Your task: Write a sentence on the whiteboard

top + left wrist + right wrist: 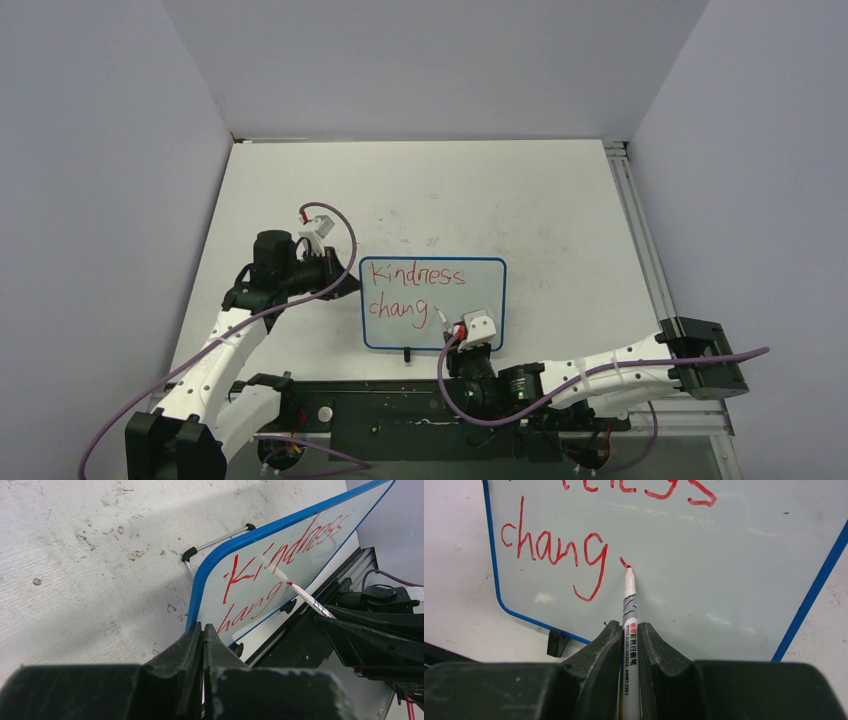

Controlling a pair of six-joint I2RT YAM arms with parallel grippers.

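My right gripper pinches the marker, its long axis pointing straight ahead, tip on the whiteboard just right of the red lettering; bare board continues rightward. My left gripper, pressed together, sits at the board's left edge.

The whiteboard is white with a blue frame and red writing; the marker is white, red-tipped; the tabletop is scuffed white.

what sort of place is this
Most likely a robotics lab test cell: plain grey partition walls box in a scuffed white table, and the right arm, mounted at its near edge, holds a red marker to a small whiteboard.
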